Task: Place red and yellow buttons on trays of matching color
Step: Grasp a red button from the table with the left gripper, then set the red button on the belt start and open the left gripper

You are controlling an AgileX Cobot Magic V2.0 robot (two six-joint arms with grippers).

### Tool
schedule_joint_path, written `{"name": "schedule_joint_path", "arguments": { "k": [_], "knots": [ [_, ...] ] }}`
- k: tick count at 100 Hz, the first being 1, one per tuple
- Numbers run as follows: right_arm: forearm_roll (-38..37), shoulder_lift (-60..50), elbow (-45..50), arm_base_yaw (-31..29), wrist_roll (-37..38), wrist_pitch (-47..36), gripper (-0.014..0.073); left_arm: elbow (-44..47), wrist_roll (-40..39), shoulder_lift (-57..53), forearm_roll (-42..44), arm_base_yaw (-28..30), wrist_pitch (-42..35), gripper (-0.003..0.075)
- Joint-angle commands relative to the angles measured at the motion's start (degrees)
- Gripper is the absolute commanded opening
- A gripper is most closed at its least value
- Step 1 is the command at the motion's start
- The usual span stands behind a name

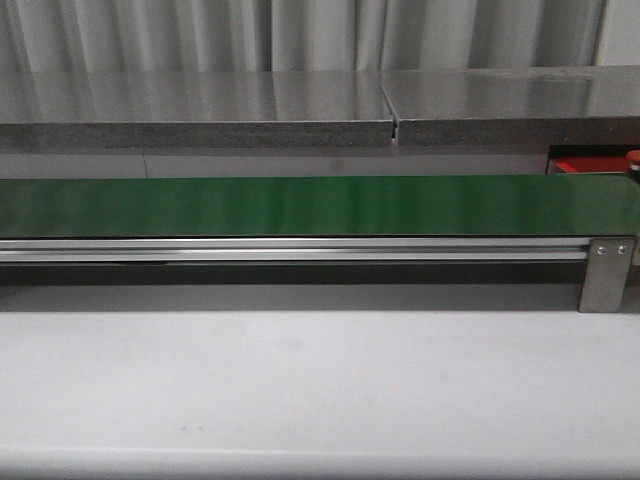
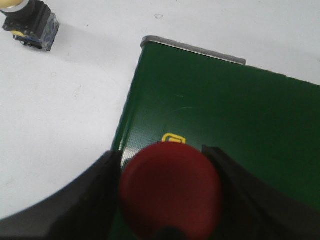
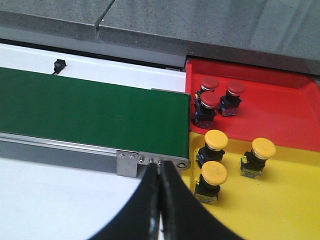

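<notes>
1. In the left wrist view, our left gripper (image 2: 167, 200) had its two dark fingers (image 2: 90, 200) set narrowly on either side of a red button (image 2: 170, 192), whose round cap filled the gap between them; we judged it held, though the contact itself was blurred.
2. That button hung above the near end of the green belt (image 2: 225, 125), just inside its corner, with the white counter (image 2: 65, 100) beside it. One more button with a pale cap (image 2: 27, 22) stood on the counter, well apart from the fingers.
3. Our right gripper (image 3: 161, 210) had its fingers pressed together with nothing between them, hovering just short of the belt's other end.
4. Beyond that end lay the red tray (image 3: 280, 115) with three red buttons in it, and beside it the yellow tray (image 3: 280, 210) with three yellow buttons.
5. The relation that mattered: the held button sat at the belt end far from the trays, while the right arm was the nearer one to the red tray.
6. In the front view the belt looked bare and neither gripper showed.
</notes>
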Motion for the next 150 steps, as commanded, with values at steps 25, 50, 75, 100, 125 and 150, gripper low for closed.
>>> {"name": "schedule_joint_path", "arguments": {
  "k": [25,50,75,100,125,150],
  "knots": [
    [0.53,0.25,-1.49,-0.02,-0.67,-4.33,-0.0118,-1.31,-0.10,-3.80,-2.92,-0.87,-2.58,0.0557],
    [0.53,0.25,-1.49,-0.02,-0.67,-4.33,-0.0118,-1.80,-0.10,-7.52,-6.10,-1.11,-5.27,0.0557],
    [0.53,0.25,-1.49,-0.02,-0.67,-4.33,-0.0118,-5.45,-0.10,-8.37,-6.10,0.80,-5.14,0.0557],
    [0.53,0.25,-1.49,-0.02,-0.67,-4.33,-0.0118,-5.54,1.17,-6.74,-5.99,5.71,-6.22,0.0557],
    [0.53,0.25,-1.49,-0.02,-0.67,-4.33,-0.0118,-13.39,2.27,-0.14,-5.98,9.91,-0.42,0.0554],
    [0.53,0.25,-1.49,-0.02,-0.67,-4.33,-0.0118,-26.70,2.27,9.68,-6.09,11.44,7.15,0.0554]
  ]
}}
